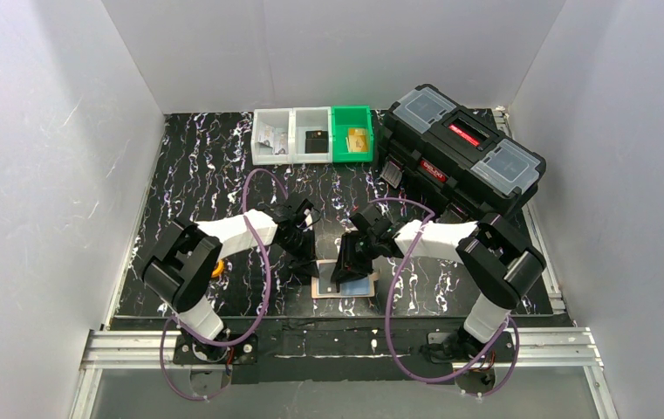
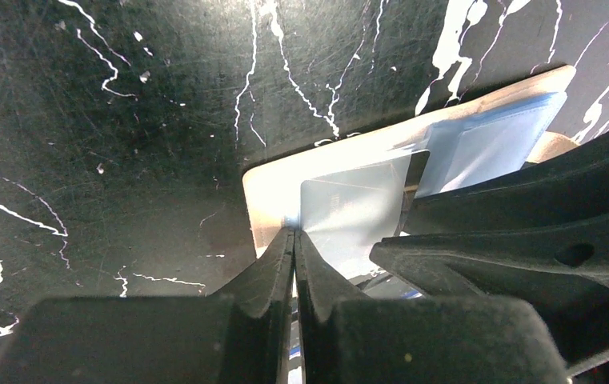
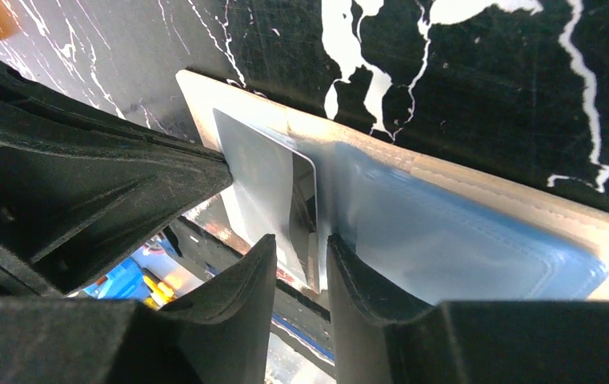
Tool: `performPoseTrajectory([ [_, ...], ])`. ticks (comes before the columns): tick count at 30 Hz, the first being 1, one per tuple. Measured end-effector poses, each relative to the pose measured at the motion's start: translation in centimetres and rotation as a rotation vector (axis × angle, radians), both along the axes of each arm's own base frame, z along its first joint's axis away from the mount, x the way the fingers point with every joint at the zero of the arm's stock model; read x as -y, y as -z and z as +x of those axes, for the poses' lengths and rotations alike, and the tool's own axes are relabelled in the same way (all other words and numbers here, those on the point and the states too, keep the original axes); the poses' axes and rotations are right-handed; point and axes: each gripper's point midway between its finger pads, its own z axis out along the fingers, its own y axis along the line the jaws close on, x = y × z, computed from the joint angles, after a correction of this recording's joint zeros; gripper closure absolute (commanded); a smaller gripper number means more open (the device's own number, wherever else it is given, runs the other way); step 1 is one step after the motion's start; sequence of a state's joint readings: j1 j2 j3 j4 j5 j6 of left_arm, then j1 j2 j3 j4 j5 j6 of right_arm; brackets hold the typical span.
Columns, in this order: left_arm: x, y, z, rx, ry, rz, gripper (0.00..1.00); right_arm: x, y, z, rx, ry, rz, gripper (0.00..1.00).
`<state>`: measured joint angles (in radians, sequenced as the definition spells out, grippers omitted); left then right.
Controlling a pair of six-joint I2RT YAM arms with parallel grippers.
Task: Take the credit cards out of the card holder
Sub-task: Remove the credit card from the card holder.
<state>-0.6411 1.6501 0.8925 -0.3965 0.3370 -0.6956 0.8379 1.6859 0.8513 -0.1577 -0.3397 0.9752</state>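
Presently, lower centre of the overhead view: card holder [image 1: 354,290], cream-beige, lying opened flat on the black white-veined table [image 1: 197,175], with both arms bent over it.

Left gripper [image 2: 293,238]: jaws closed tight, tips at the side of a pale blue credit card [image 2: 349,210]. The card stands tilted, raised off the holder's cream face, at the centre of the left wrist view.

Right gripper [image 3: 301,260]: jaws partly apart with a narrow gap between them. The card's free edge sits in that gap, at bottom centre of the right wrist view. Whether either finger presses on the card cannot be told.

The two grippers sit just beside each other, one at each side of the card.

Blue panel [image 3: 461,240]: flat on the holder's inside, at lower right of the right wrist view. Pocket or second card, cannot tell.

Top of the overhead view: three small bins [image 1: 312,135] in a row, two white and one green. Black toolbox [image 1: 459,148], upper right, lid shut.
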Motion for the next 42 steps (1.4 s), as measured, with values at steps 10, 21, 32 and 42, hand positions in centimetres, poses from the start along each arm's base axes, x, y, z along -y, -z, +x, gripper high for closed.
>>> performPoseTrajectory([
  [10,0.2,0.2,-0.1,-0.023,-0.025,0.010,1.00,0.0,0.4,-0.1,-0.030,0.019,0.068,0.71],
  [21,0.2,0.3,-0.1,-0.047,-0.076,0.048,1.00,0.9,0.2,-0.2,-0.047,0.083,0.221,0.69],
  [32,0.3,0.4,-0.1,-0.059,-0.092,0.053,1.00,0.5,-0.6,-0.3,-0.056,0.104,0.323,0.80],
  [42,0.3,0.4,-0.2,-0.063,-0.095,0.055,1.00,0.6,-0.7,-0.2,-0.061,0.112,0.336,0.99],
])
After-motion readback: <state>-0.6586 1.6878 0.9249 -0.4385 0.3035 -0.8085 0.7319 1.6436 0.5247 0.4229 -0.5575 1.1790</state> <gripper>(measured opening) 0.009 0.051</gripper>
